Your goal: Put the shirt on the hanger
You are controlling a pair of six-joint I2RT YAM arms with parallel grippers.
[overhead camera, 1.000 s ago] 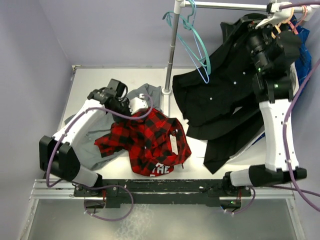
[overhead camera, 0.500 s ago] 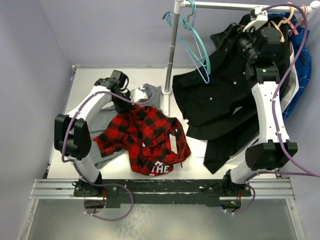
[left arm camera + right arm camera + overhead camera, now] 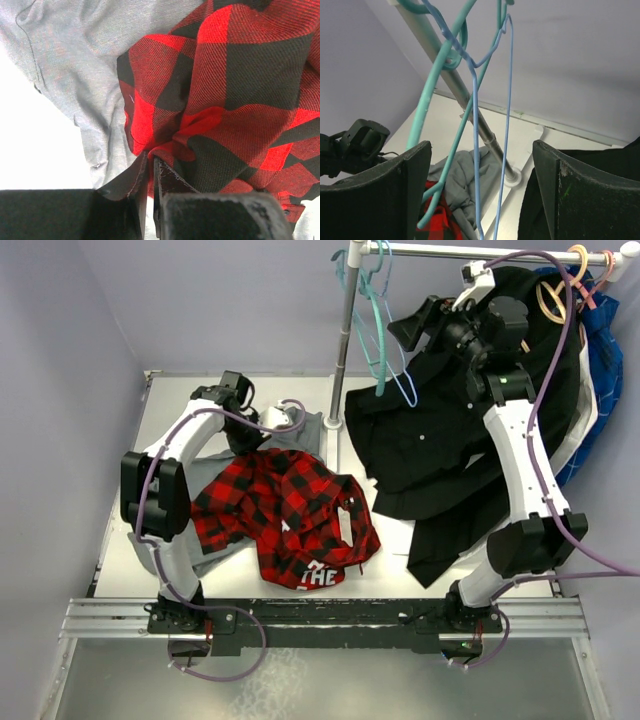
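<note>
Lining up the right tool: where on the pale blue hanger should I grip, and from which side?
Probably the pale blue hanger's right-hand wire, from straight ahead: it hangs near-vertical inside the open right tool, clear of the teal hanger crossing on the left.

The white tabletop (image 3: 180, 405) carried a crumpled grey shirt (image 3: 305, 430) toward its back left, with the red-and-black plaid shirt (image 3: 290, 510) heaped partly over it and partly on the bare surface. A black shirt (image 3: 430, 450) spread its lower folds across the right side, and the rack pole's round base (image 3: 333, 423) stood near the rear edge.

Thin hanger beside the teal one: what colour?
Pale blue; the thin hanger shows best in right wrist view.
</note>
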